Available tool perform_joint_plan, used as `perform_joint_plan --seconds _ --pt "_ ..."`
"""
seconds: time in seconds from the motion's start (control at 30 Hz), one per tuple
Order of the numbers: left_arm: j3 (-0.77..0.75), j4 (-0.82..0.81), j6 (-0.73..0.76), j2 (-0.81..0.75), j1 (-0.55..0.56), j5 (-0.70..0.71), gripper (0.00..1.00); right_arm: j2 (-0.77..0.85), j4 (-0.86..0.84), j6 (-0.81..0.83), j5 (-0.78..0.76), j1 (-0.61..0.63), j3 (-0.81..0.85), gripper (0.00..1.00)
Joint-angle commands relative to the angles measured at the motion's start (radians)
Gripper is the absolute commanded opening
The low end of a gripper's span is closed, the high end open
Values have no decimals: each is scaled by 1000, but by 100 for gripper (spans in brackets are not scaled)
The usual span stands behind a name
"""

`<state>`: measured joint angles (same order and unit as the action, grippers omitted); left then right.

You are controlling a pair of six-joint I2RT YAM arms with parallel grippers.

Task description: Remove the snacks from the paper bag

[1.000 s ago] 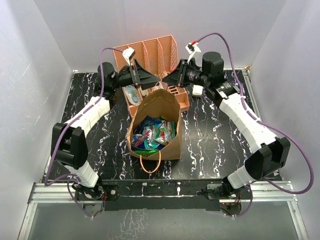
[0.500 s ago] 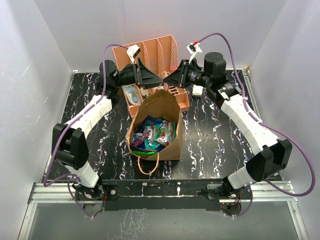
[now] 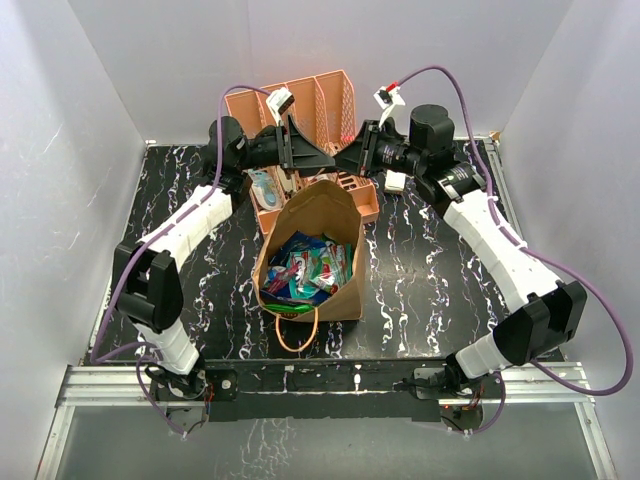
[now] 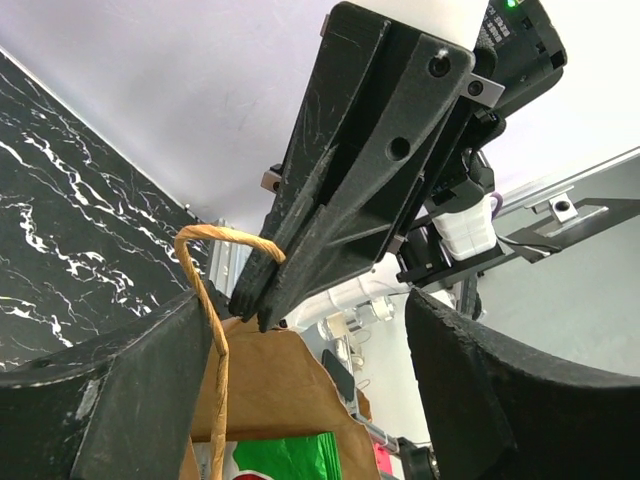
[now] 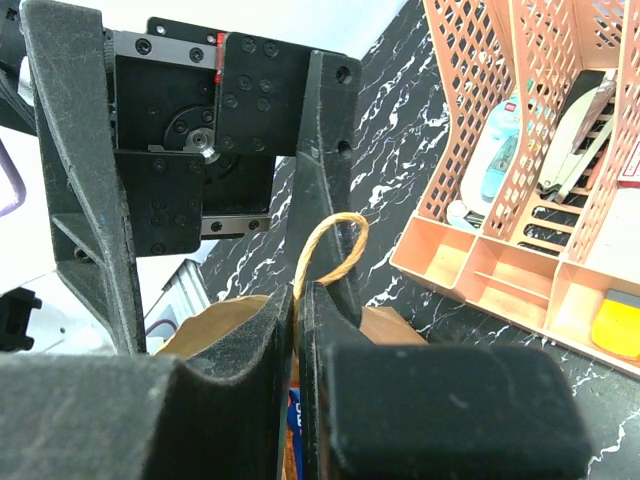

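Note:
The brown paper bag (image 3: 318,212) stands open mid-table, full of snacks (image 3: 305,268): blue, red, teal and green packets. My right gripper (image 3: 343,160) is above the bag's far rim, shut on its far loop handle (image 5: 333,243); in the right wrist view the pads (image 5: 283,330) pinch the cord. My left gripper (image 3: 325,160) is open, its fingers (image 4: 120,370) straddling the right gripper's tips (image 4: 255,300) and the handle (image 4: 215,250). The bag's top edge (image 4: 275,375) and a green chip bag (image 4: 290,455) show below.
The orange-pink rack (image 3: 305,105) stands right behind the bag, holding small toiletry items (image 3: 263,184); it also shows in the right wrist view (image 5: 520,150). The bag's near handle (image 3: 298,328) hangs towards me. White walls close in the table on three sides.
My left gripper has moved right, up to the right gripper's tips and the far handle. The right gripper has shifted slightly right, still holding the handle. The bag has stayed put.

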<state>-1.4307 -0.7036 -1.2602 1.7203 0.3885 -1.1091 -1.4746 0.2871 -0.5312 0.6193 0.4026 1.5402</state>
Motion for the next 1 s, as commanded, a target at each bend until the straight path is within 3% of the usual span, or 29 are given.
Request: perform_joint_plan --seconds 0.0,0.37,0.5,0.67,0.83,0.97 --pt "-12 -77 -20 -90 3 -36 71 74 -52 33 -29 -14 9 8" --pt "-10 -139 -88 -94 3 -28 55 71 -49 37 14 -17 14 8" --pt "-25 -83 -50 -93 8 -27 53 71 -51 36 23 -16 18 8" --pt "-1 -50 -2 -123 7 -23 32 87 -26 57 -16 -16 14 8" --pt "30 115 122 -185 -8 29 12 101 11 84 -43 -19 -5 9" --pt "29 303 250 -244 -31 78 3 98 24 98 -44 -19 -6 9"
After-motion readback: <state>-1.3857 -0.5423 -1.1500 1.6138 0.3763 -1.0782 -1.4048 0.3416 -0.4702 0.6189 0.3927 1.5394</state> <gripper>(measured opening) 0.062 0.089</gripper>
